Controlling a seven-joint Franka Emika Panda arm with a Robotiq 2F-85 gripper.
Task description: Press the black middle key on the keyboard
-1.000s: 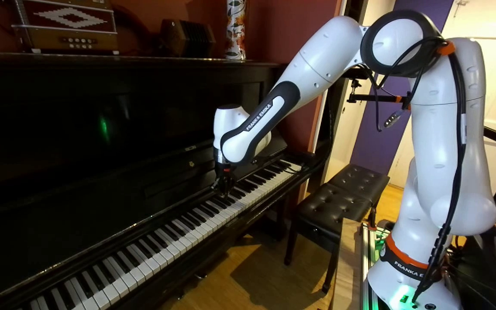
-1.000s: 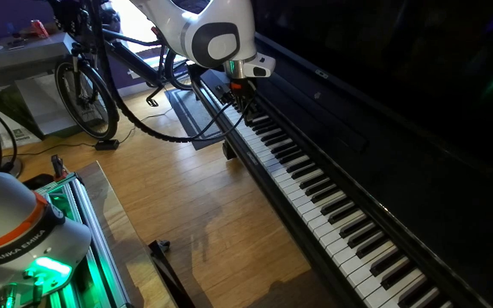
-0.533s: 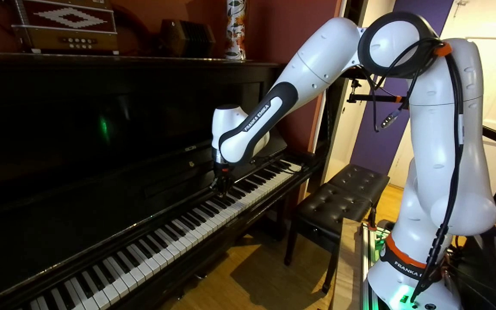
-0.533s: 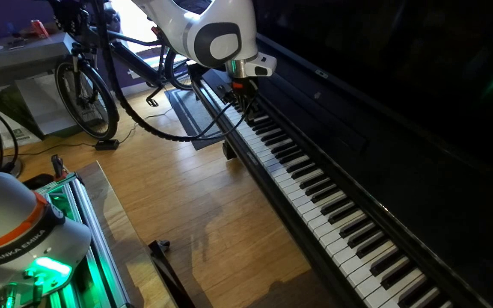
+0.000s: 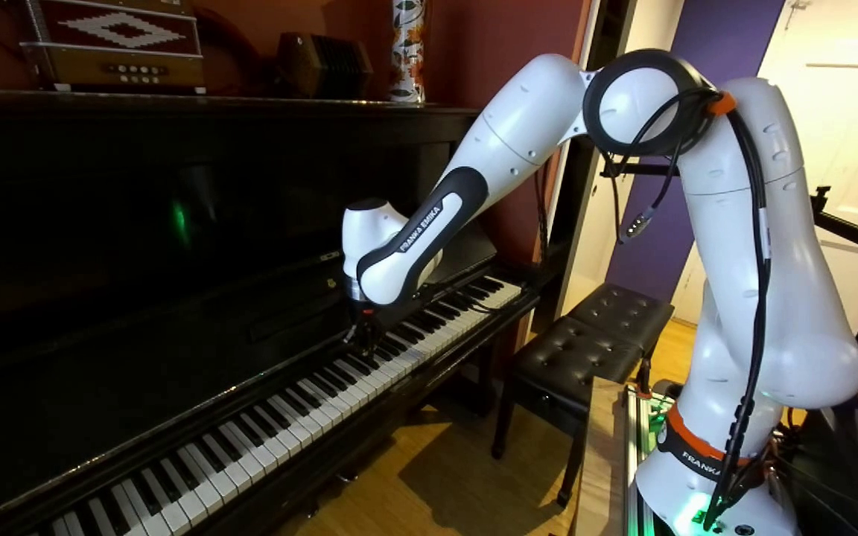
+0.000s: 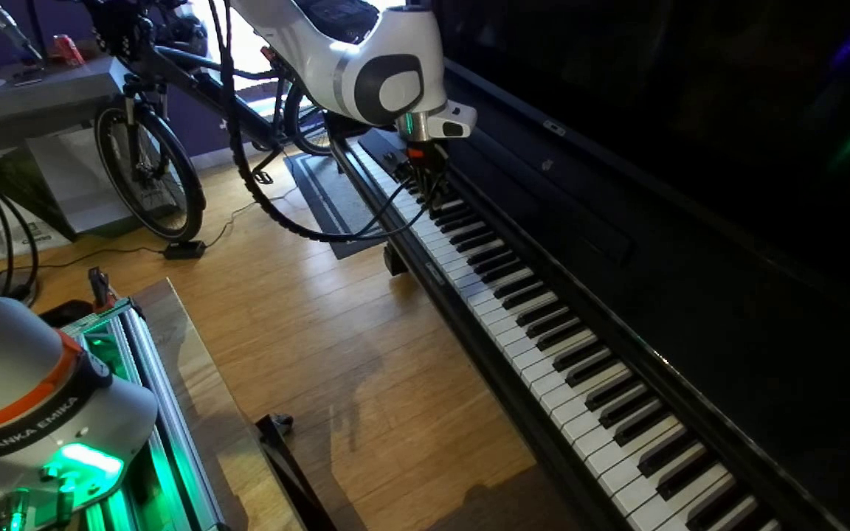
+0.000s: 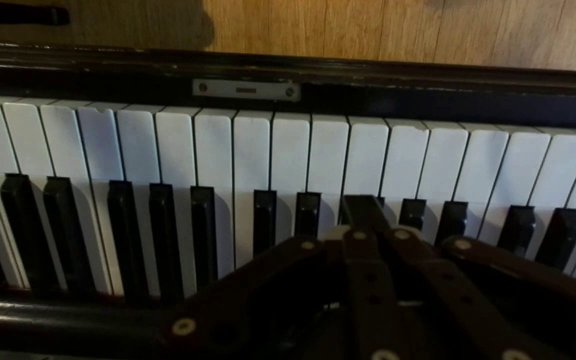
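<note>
Jaws pressed together, our gripper point(image 7: 364, 206) points down at the black keys point(image 7: 203, 235) of the keyboard point(image 7: 290, 150); contact we cannot confirm. Only an exterior view shows us the accordion point(image 5: 124, 45) atop the piano point(image 5: 101, 298); likewise the bicycle point(image 6: 206, 88).

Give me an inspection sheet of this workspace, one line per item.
Surface: glossy black piano.
Job's things: keyboard; at least one white key chipped at its front edge.
Clutter: accordion and patterned cylinder on the piano's top.
Gripper: shut, over the black keys; contact unclear.
Cables: black cable hangs in a loop from the arm.
Surroundings: bench, bike, wood floor.
</note>
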